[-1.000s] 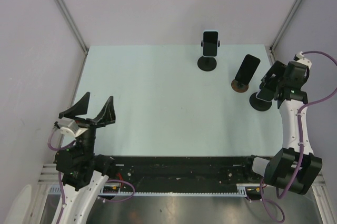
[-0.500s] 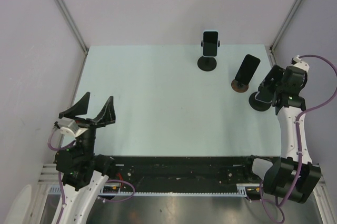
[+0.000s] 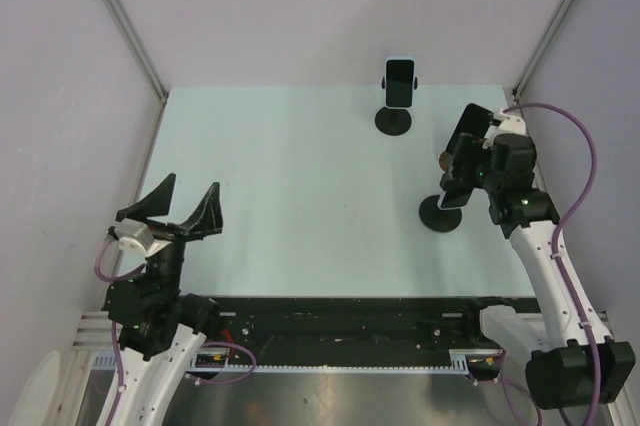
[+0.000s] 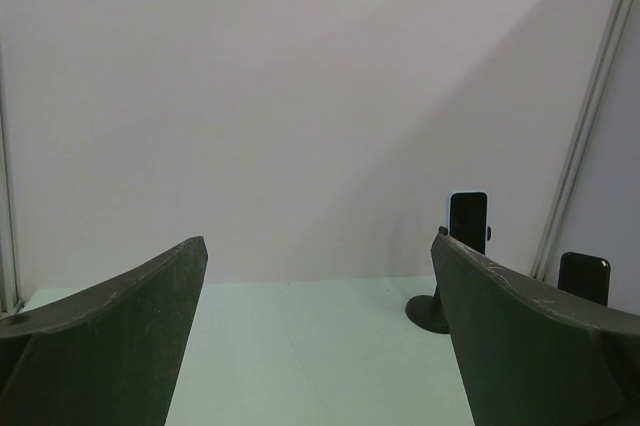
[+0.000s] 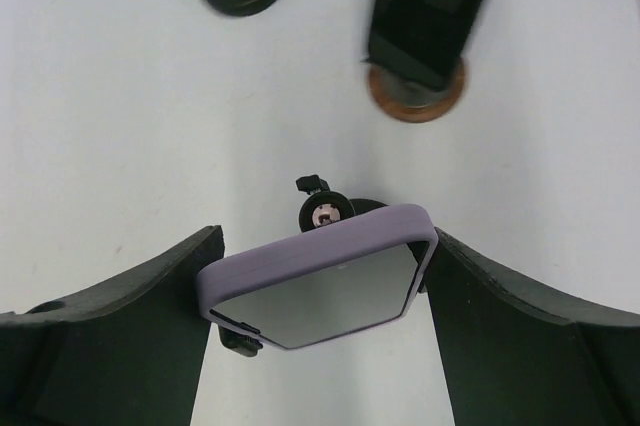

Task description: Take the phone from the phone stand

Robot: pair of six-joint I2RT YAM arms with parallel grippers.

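A phone in a purple case [image 5: 315, 281] sits clamped in a black stand whose ball joint [image 5: 326, 212] shows just behind it. My right gripper [image 5: 318, 276] is shut on the phone, one finger against each long side. From above, the phone [image 3: 454, 193] and the stand's round base [image 3: 438, 216] are at the right of the table, with the right gripper [image 3: 462, 178] over them. My left gripper [image 3: 172, 210] is open and empty at the near left, and its wrist view [image 4: 320, 346] shows mostly the back wall above the table between the fingers.
A black phone [image 3: 469, 129] leans on a brown-based stand [image 3: 453, 163] just behind the right gripper; it also shows in the right wrist view [image 5: 430, 6]. A white-cased phone [image 3: 400, 81] stands on a black stand [image 3: 393, 122] at the back. Walls enclose three sides.
My right gripper has moved left and nearer with the purple phone, and the black stand base has come along from the right edge. The left arm has barely moved.
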